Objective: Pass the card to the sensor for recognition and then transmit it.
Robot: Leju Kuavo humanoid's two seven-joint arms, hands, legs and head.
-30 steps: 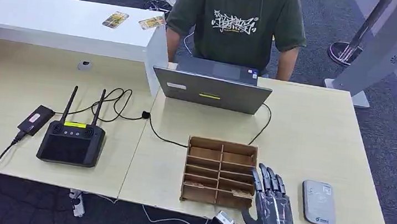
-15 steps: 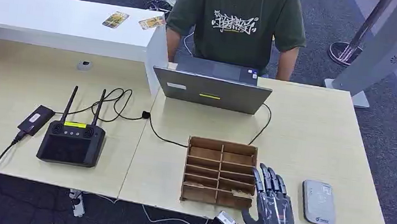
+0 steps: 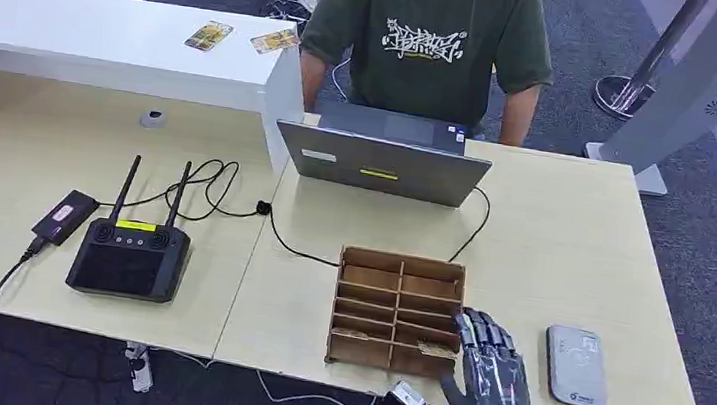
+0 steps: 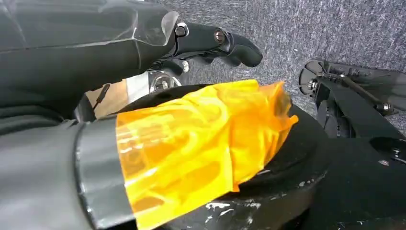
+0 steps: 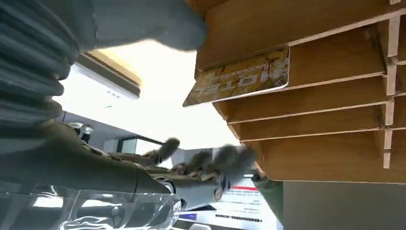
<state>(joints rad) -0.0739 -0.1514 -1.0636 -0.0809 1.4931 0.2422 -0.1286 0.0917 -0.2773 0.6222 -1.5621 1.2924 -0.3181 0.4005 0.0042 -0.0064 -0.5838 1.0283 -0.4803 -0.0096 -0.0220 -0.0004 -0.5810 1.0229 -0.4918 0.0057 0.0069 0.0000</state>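
Right hand at the rack, reaching for the card

The right hand sits at the near right corner of the wooden rack, fingers spread and holding nothing, tips bent toward the slots. The card stands on edge in one of the nearest slots, one end jutting past the rack's side, which leaves an edge free to pinch. The sensor lies flat on the table just right of the hand, so the swipe needs little travel. A person sits behind a laptop, likely to receive the card. The left hand hangs under orange wrap; I cannot tell how its fingers lie.
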